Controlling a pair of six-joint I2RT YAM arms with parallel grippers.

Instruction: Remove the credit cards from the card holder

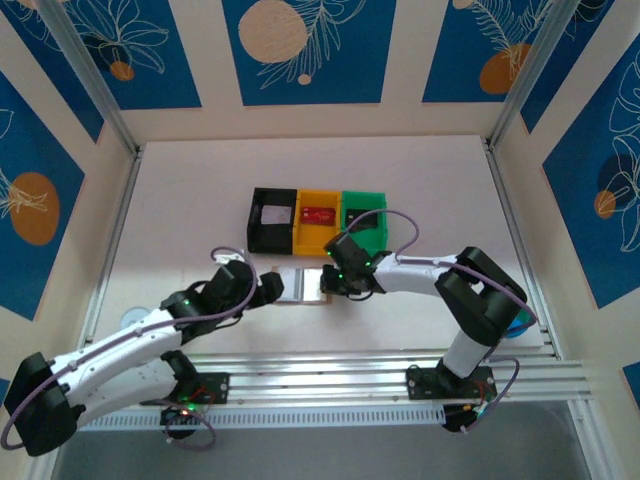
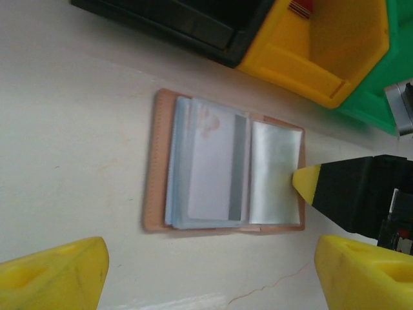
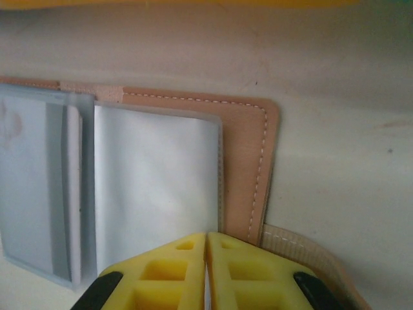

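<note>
The tan card holder (image 2: 155, 161) lies open and flat on the table (image 2: 71, 129), also seen in the top view (image 1: 300, 283). Its left side holds a stack of clear pockets with a pale credit card (image 2: 213, 161) that has a grey stripe. My left gripper (image 2: 210, 278) hovers open at the left side of the holder, with its yellow fingers (image 2: 55, 271) wide to either side. My right gripper (image 3: 206, 242) is nearly shut, with its tips resting on the near edge of the right clear pocket (image 3: 155, 181). That tip (image 2: 306, 184) presses on the page.
Black (image 1: 272, 220), yellow (image 1: 318, 225) and green (image 1: 365, 222) bins stand in a row just behind the holder. A red card (image 1: 318, 214) lies in the yellow bin. The holder's strap (image 3: 303, 252) sticks out beside my right fingers.
</note>
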